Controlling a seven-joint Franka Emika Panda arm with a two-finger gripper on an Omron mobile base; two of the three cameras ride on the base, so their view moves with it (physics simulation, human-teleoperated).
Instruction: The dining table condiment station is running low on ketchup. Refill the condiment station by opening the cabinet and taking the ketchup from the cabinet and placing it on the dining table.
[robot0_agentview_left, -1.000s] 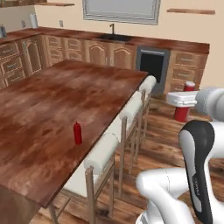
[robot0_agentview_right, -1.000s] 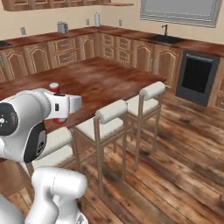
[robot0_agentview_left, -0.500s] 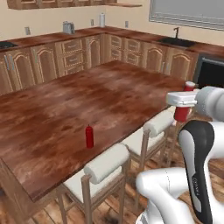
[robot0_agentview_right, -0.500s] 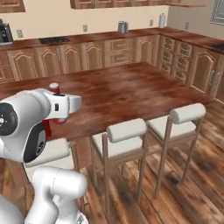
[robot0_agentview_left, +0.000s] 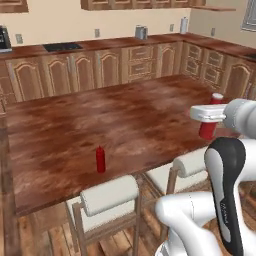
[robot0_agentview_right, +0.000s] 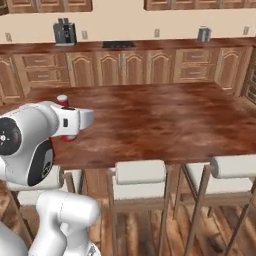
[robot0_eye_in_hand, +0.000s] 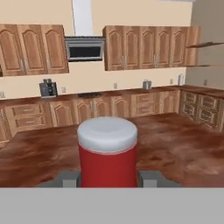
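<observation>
My gripper (robot0_agentview_left: 206, 114) is shut on the ketchup (robot0_agentview_left: 208, 128), a red bottle with a white cap, held upright above the near right edge of the dining table (robot0_agentview_left: 75, 115). In the right base view the ketchup (robot0_agentview_right: 62, 100) pokes out behind my gripper (robot0_agentview_right: 75, 121), over the table's (robot0_agentview_right: 175, 110) left part. In the hand view the ketchup (robot0_eye_in_hand: 107, 157) stands between the two fingers (robot0_eye_in_hand: 65, 178) of my gripper (robot0_eye_in_hand: 107, 177), with the table (robot0_eye_in_hand: 175, 148) beyond. Brown wall cabinets (robot0_eye_in_hand: 144, 46) hang on the far wall with doors shut; I cannot tell which one is the task's cabinet.
An all-red bottle (robot0_agentview_left: 100, 159) stands on the table near its front edge. White-cushioned stools (robot0_agentview_left: 107, 197) (robot0_agentview_right: 140, 172) line the near side. Lower cabinets and a countertop (robot0_agentview_right: 125, 47) with a coffee machine (robot0_agentview_right: 63, 32) run along the far wall.
The whole scene has swung across both base views, so the base has moved along the table. The ketchup stays in my shut gripper, unchanged relative to the arm.
</observation>
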